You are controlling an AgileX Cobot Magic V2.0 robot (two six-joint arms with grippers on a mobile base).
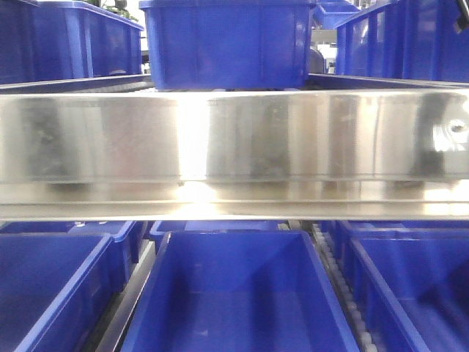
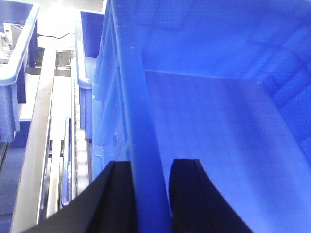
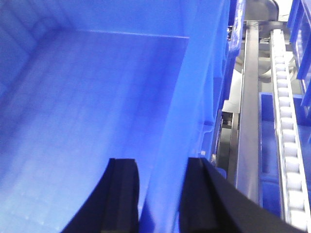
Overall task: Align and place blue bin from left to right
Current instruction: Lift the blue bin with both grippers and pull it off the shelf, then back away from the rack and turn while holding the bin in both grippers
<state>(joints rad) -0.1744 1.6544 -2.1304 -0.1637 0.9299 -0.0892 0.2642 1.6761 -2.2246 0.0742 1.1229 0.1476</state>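
A blue bin (image 1: 234, 293) lies open-topped at the bottom centre of the front view, under the metal beam. Neither gripper shows in that view. In the left wrist view my left gripper (image 2: 151, 162) straddles the left wall of the blue bin (image 2: 218, 126), one black finger (image 2: 119, 194) outside and the other inside, shut on the wall. In the right wrist view my right gripper (image 3: 159, 160) clamps the right wall of the blue bin (image 3: 87, 107) the same way, with one finger (image 3: 206, 194) outside. The bin's inside looks empty.
A shiny metal shelf beam (image 1: 234, 147) crosses the front view. Blue bins stand above it (image 1: 227, 44) and beside the held one, at left (image 1: 44, 293) and right (image 1: 418, 286). White roller tracks (image 3: 286, 126) (image 2: 80, 155) run along both sides. Another bin (image 2: 14, 73) stands further left.
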